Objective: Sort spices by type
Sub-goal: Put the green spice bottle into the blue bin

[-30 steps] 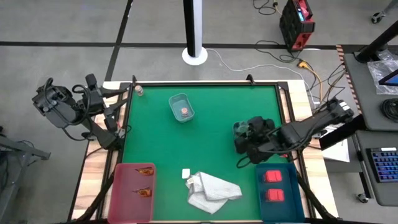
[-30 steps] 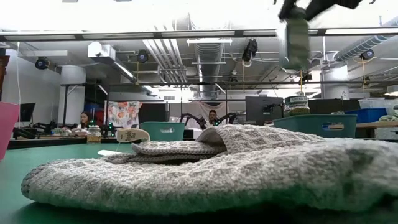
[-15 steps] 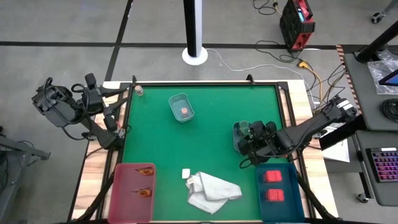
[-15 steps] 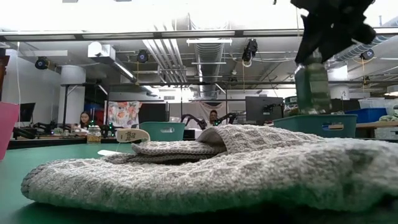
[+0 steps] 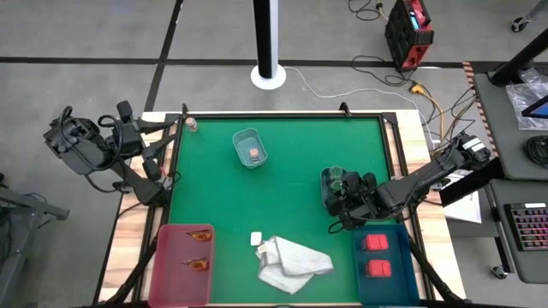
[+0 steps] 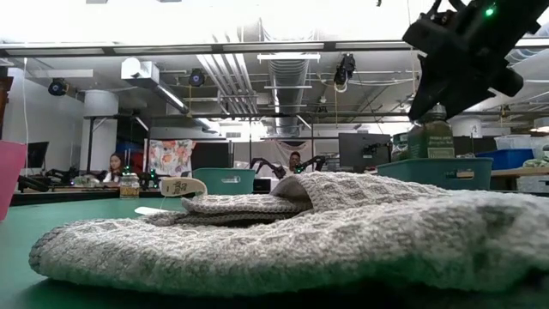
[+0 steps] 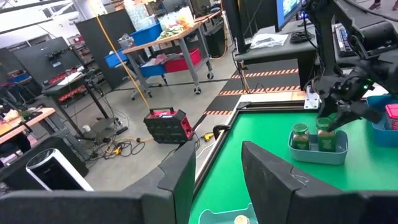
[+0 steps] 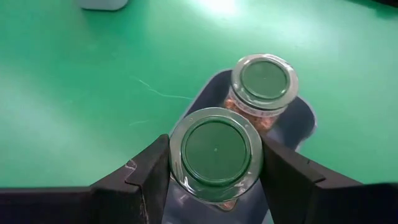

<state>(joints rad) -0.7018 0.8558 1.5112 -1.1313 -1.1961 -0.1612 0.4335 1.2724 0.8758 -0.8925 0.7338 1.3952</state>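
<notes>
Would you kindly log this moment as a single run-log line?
right gripper: shut on green-lid jar, lowering it into small tray | second jar: already in tray | left gripper: open, parked off table's left edge

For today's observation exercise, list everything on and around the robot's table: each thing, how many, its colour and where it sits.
green-lidded jars: two, in the small tray right of centre; one between the right gripper's fingers
pink-topped jar: one, in the pale tray at the back
another small jar: one, back left corner
packets: two, orange-brown, in the pink tray
red blocks: two, in the blue tray
cloth: one, white, front centre
left gripper: off the table's left edge
right gripper: over the small tray
</notes>
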